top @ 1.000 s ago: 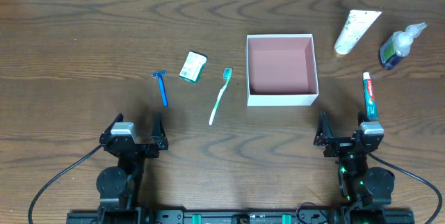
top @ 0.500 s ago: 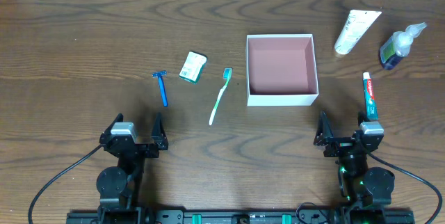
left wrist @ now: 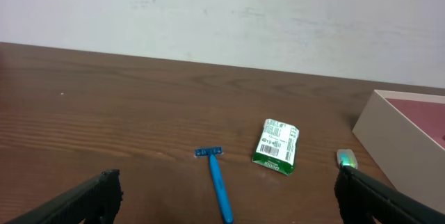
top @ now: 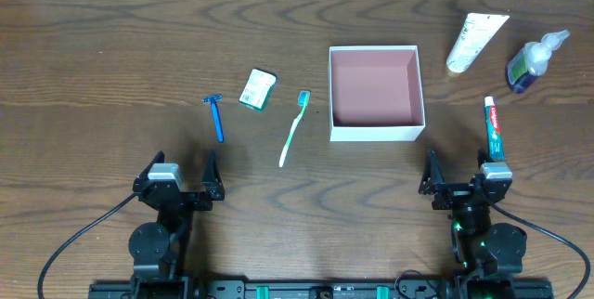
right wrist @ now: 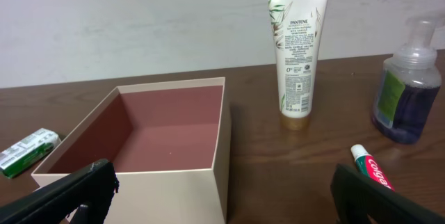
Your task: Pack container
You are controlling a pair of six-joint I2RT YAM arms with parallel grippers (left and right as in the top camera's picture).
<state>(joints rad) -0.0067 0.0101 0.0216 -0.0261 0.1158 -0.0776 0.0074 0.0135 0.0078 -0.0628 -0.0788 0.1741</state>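
The container (top: 377,133), a square white box with a dusty pink inside, sits empty at mid table; it also shows in the right wrist view (right wrist: 174,189) and at the right edge of the left wrist view (left wrist: 396,137). Left of it lie a teal toothbrush (top: 294,129), a green floss pack (top: 257,88) and a blue razor (top: 216,118). Right of it lie a toothpaste tube (top: 494,126), a white lotion tube (top: 475,41) and a soap pump bottle (top: 531,61). My left gripper (top: 179,176) and right gripper (top: 459,174) are open and empty near the front edge.
The wooden table (top: 121,48) ends at a white wall at the back. In the left wrist view the razor (left wrist: 218,182) and floss pack (left wrist: 277,145) lie ahead. In the right wrist view the lotion tube (right wrist: 297,50) and soap bottle (right wrist: 407,88) stand behind the toothpaste (right wrist: 372,168).
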